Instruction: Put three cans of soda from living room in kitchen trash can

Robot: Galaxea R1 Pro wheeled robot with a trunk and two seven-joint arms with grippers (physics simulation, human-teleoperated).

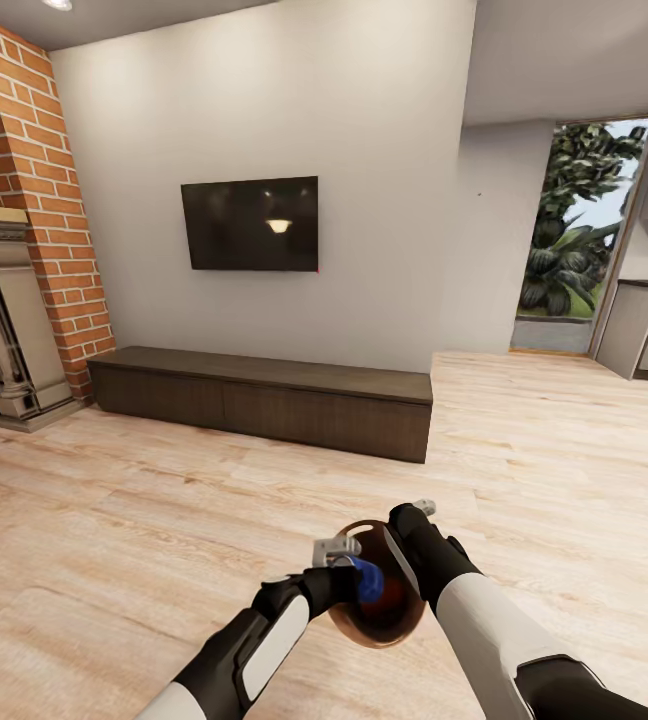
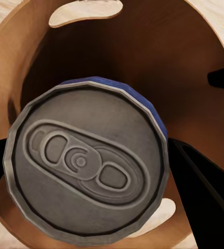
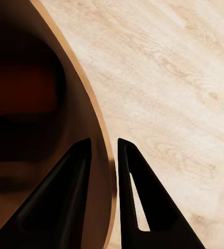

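Tan-lined tash can (image 1: 396, 622) hung in your right gripper (image 3: 106, 150), jaws pinching rim; your left gripper (image 1: 349, 575) clasped can of soda (image 2: 86, 166) over opening.

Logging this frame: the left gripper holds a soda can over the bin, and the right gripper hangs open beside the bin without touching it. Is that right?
Not quite. The right gripper is not hanging free: its fingers are closed on the bin's rim, one inside and one outside, as the right wrist view shows. The rest stands: the left gripper holds the can over the bin's opening.
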